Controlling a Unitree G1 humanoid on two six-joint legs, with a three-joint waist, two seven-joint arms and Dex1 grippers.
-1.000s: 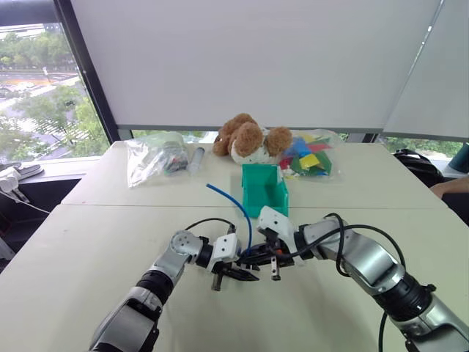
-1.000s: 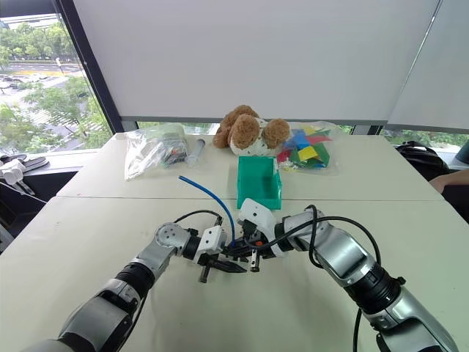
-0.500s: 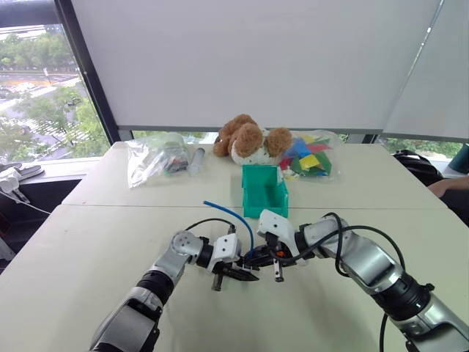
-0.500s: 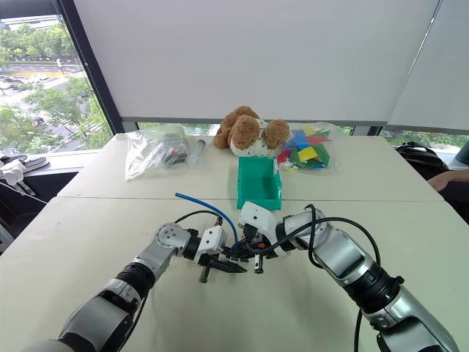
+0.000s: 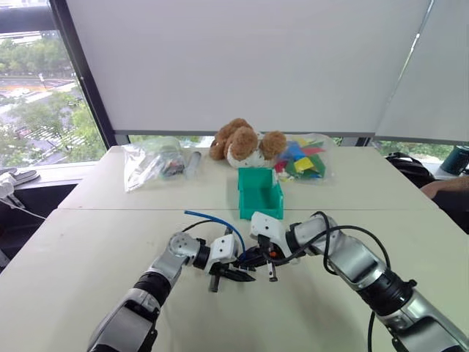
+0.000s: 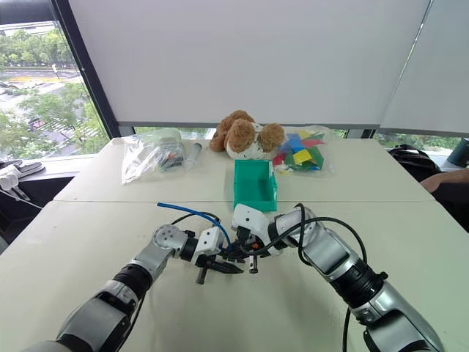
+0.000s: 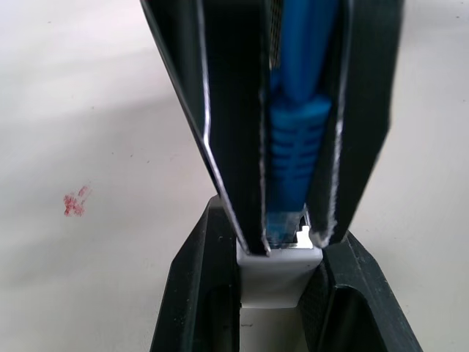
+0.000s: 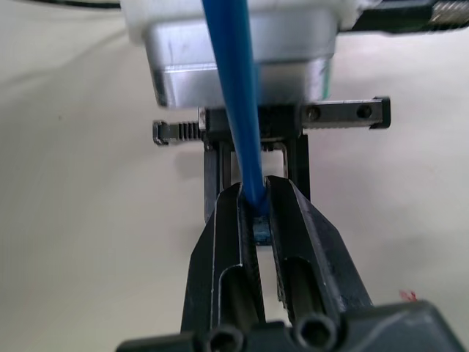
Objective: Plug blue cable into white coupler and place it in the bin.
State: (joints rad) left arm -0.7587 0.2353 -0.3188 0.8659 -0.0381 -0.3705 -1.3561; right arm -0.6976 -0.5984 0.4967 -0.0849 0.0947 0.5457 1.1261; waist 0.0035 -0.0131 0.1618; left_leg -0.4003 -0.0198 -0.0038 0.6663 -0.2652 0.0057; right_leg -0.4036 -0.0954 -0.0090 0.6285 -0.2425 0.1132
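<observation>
Blue cable [image 5: 214, 217] arcs up from my 2 grippers, which meet low over the desk [image 5: 88, 242] just in front of the bin [image 5: 259, 193]. My left gripper [image 7: 278, 271] pinches the white coupler [image 7: 277, 273]; my right gripper [image 8: 256, 213] is clamped on the cable's blue boot, its plug tip at the coupler's mouth.

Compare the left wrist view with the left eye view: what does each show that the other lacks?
Left wrist view: the white coupler pinched between the left gripper's fingers, the blue cable's plug at its mouth, and a red mark on the table.
Left eye view: the bin, a plush toy, and two clear bags.
Both: cable, both grippers meeting.
</observation>
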